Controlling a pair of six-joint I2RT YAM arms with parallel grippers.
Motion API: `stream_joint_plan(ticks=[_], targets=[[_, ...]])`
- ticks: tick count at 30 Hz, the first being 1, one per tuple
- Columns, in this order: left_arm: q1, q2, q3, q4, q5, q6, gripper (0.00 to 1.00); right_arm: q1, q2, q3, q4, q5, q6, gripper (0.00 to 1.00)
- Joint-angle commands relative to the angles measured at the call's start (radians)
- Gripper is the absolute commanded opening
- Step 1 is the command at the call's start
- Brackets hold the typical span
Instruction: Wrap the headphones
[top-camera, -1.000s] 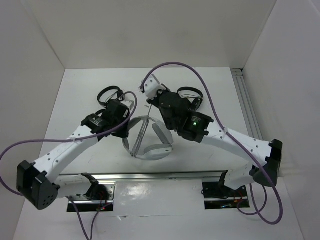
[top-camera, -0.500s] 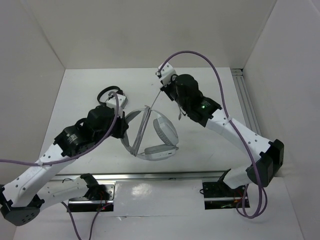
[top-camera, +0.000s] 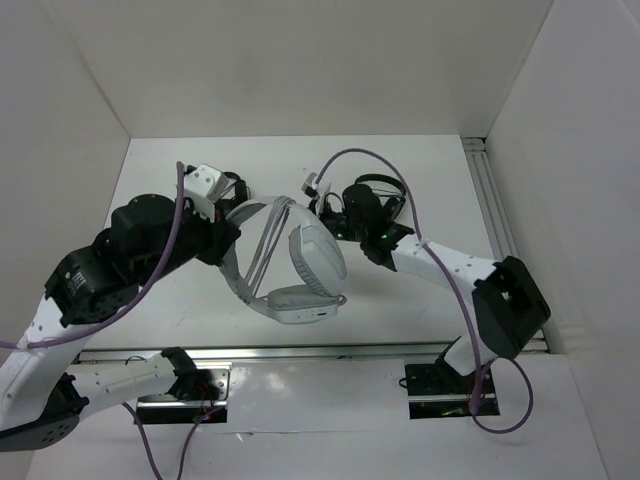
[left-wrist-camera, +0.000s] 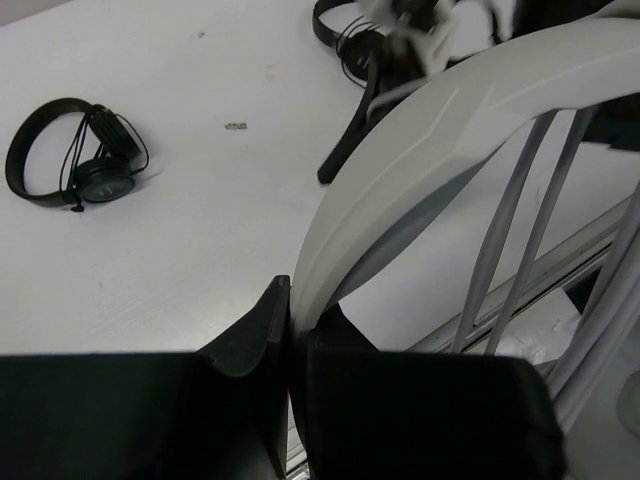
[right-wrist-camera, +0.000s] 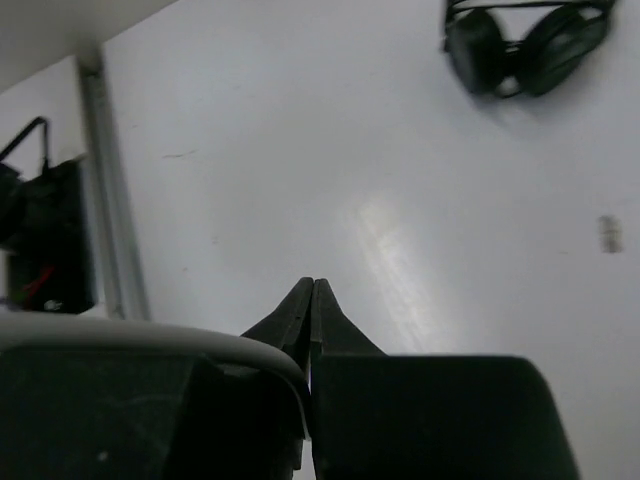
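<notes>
Left end effector (left-wrist-camera: 290, 305) clamps white padded over-ear headphones (top-camera: 318, 258); right end effector (right-wrist-camera: 311, 292) is pinched closed. Thin grey cable (left-wrist-camera: 498, 250) turns alongside may slip off.

Left gripper (left-wrist-camera: 293, 300) sits at bottom centre, its jaws clamped on the white band of the headphones (left-wrist-camera: 450, 130), which arcs to upper right. Grey cable (left-wrist-camera: 520, 230) strands run down the right side. Small black headphones (left-wrist-camera: 75, 160) lie on the table (left-wrist-camera: 200, 80), upper left.
</notes>
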Motion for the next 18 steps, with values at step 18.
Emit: stream_joint_plan(ticks=[18], targets=[[-0.007, 0.059, 0.199, 0.145, -0.016, -0.043, 0.00, 0.064, 0.227, -0.117, 0.633, -0.310, 0.365, 0.34]])
